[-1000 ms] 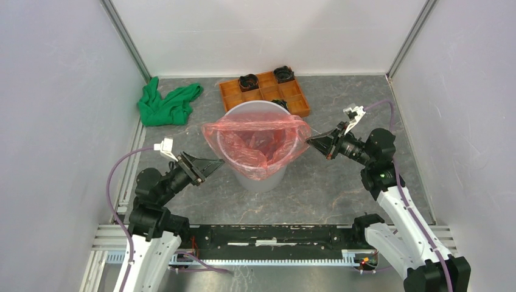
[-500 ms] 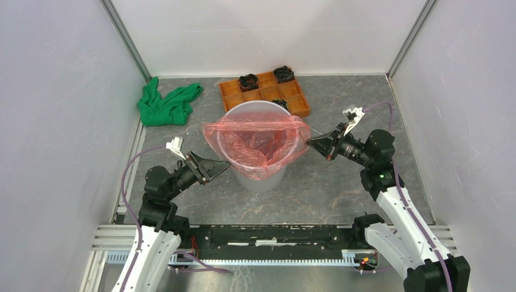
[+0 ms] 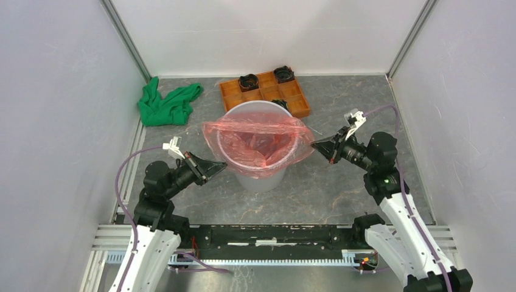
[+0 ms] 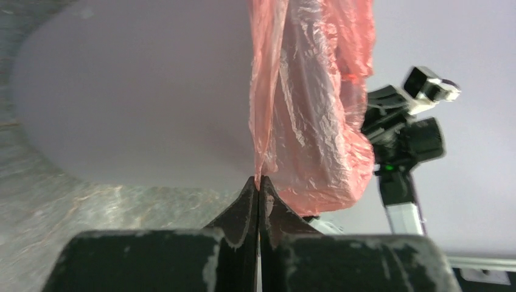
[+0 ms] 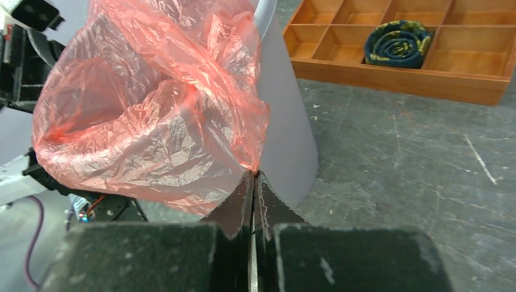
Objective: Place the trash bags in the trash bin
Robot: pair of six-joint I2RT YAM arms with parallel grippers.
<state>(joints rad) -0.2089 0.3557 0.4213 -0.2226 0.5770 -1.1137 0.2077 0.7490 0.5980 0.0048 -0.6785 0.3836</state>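
Bag placement is partly complete. The trash bag [image 3: 258, 139], a thin crinkled red-orange film, lies spread across the mouth of the trash bin [image 3: 260, 177], which stands upright on the table [image 3: 331, 188] between the two arms. The middle of the film sags down inside the bin. Its edges hang over the rim on the left, near and right sides and fall outside the grey wall, while the far arc of the rim shows bare. The left gripper [image 3: 223, 165] sits against the bin's left side with its jaws pressed together; the left wrist view shows a fold of film running straight down into the closed tips, so it is judged to have that edge pinched. The right gripper [image 3: 314, 145] is just beside the bin's right side, jaws likewise closed, and the right wrist view shows the bunched film meeting its tips, so this edge is also judged held. Each arm therefore grips one side of the bag outside the bin. Remaining work, as judged from this layout: either carry both pinched edges up over the rim and release them inside, or seat the overhang evenly around the rim. The film is light and likely to cling to the fingers on release. Behind the bin, an orange compartment tray [image 3: 302, 108] and a green cloth [image 3: 167, 104] lie apart from the work.
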